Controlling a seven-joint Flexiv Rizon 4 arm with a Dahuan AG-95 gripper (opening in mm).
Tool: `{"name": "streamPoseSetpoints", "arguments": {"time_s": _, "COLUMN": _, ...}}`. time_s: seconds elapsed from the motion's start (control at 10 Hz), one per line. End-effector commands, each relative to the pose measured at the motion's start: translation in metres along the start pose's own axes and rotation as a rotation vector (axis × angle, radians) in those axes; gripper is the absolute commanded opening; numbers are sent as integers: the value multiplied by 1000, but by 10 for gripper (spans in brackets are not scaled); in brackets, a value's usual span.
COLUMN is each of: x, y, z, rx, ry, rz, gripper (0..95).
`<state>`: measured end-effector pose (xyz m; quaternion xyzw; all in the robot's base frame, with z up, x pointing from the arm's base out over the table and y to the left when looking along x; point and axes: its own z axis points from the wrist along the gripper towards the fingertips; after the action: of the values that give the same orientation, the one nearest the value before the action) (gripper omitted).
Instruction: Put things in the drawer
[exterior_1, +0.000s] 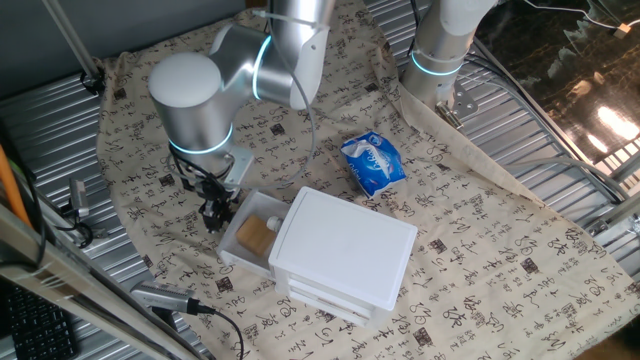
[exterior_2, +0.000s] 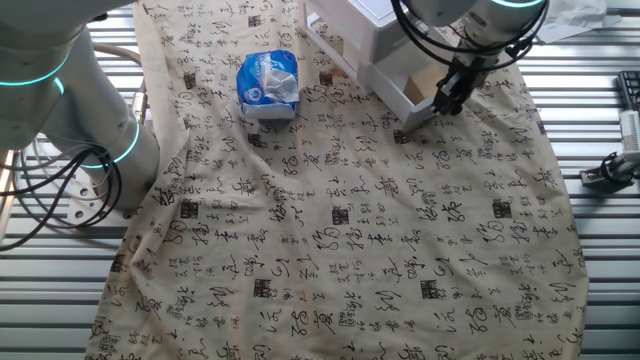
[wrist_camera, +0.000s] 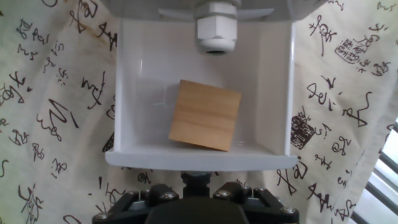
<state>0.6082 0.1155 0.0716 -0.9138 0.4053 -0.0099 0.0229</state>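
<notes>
Lying in open drawer (wrist_camera: 122, 93), wooden block (wrist_camera: 205, 114), blue packet (exterior_1: 373, 163) nearby

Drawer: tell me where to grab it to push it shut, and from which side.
Take the small dark knob at the middle of the drawer front, coming in level from the front, where the gripper is. The knob is the only part that sticks out from the flat front wall, and the wooden block lies inside, clear of it.
</notes>
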Motion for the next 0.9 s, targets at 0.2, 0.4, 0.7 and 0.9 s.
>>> {"name": "streamPoseSetpoints", "arguments": {"time_s": 0.2, "x": -1, "y": -2, "z": 3, "rx": 0, "ry": 1, "rz": 1, "gripper": 760}}
{"name": "streamPoseSetpoints", "arguments": {"time_s": 0.4, "x": -2, "y": -1, "z": 7, "rx": 3, "ry": -3, "rz": 2, "gripper": 760}}
{"name": "streamPoseSetpoints", "arguments": {"time_s": 0.7, "x": -3, "y": 0, "z": 12, "rx": 6, "ry": -11, "rz": 3, "gripper": 760}}
{"name": "streamPoseSetpoints", "arguments": {"time_s": 0.9, "x": -4, "y": -1, "z": 13, "rx": 9, "ry": -25, "rz": 5, "gripper": 760}}
